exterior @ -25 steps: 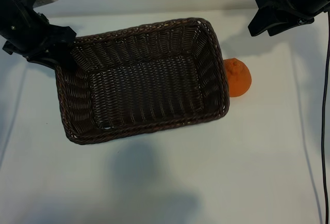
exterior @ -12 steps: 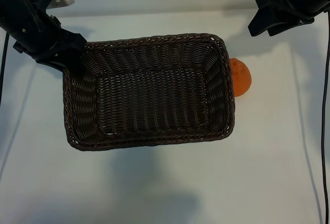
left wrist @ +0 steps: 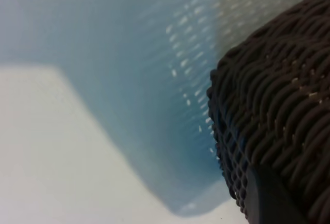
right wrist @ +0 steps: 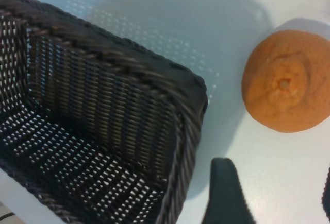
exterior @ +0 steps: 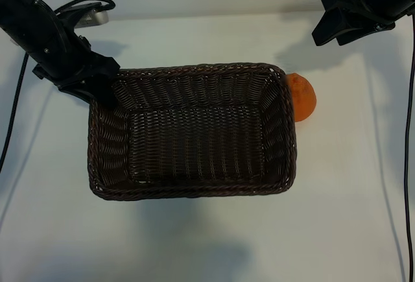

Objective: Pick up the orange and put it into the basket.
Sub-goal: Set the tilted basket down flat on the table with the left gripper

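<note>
The dark brown wicker basket [exterior: 194, 185] is held just above the middle of the white table. My left gripper [exterior: 104, 91] is shut on the basket's far-left corner; in the left wrist view one dark finger [left wrist: 268, 198] presses against the woven wall [left wrist: 278, 105]. The orange [exterior: 305, 97] rests on the table, a small gap away from the basket's far-right corner. My right gripper [exterior: 327, 32] hangs open above the table's far right, behind the orange. The right wrist view shows the orange [right wrist: 286, 82] beside the basket rim [right wrist: 196, 95], beyond the open gripper [right wrist: 276, 198].
Black cables run down both sides of the table, left [exterior: 13, 120] and right [exterior: 408, 133]. Bare white tabletop [exterior: 207, 243] stretches in front of the basket and to the right of the orange.
My left gripper has moved right and toward the front, carrying the basket's corner with it. The basket has swung square and moved forward. The orange and the right arm have stayed put.
</note>
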Robot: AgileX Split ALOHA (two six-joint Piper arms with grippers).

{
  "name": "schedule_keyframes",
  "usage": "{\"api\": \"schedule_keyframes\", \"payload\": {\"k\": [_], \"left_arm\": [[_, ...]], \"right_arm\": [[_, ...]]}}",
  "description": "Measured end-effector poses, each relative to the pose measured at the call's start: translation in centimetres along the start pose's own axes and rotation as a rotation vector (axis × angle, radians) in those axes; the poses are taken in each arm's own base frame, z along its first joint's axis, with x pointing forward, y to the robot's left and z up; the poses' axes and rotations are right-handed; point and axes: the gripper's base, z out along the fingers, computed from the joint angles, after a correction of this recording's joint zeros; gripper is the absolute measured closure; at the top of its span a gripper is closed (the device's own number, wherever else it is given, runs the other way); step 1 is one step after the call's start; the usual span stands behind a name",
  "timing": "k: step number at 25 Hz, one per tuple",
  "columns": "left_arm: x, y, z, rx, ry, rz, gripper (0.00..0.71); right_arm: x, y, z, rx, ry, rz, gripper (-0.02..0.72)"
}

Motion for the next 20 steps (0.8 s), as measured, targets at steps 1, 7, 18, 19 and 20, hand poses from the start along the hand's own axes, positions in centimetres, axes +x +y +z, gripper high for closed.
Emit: {"api": "schedule_keyframes", "payload": {"k": [1,7,18,19,20], "left_arm": [[-0.01,0.01,0.04,0.001,0.001,0.005,0.507],[-0.03,0.01,0.07,0.003,0.000,0.003,0.507],[0.02,0.20,-0.01,-0.013,0.005,-0.051,0.280],[0.02,0.20,-0.01,-0.013,0.005,-0.051,0.277],[0.02,0.20,-0.01,-0.013,0.005,-0.051,0.275]], "right_arm": [[0.00,0.00,0.00,0.000,0.000,0.000,0.259],[0.00,0.00,0.00,0.000,0.000,0.000,0.259],[0.01,0.00,0.00,0.000,0.001,0.000,0.259],[0.01,0.00,0.00,0.000,0.001,0.000,0.259],[0.01,0.00,0.00,0.000,0.001,0.000,0.259]]}}
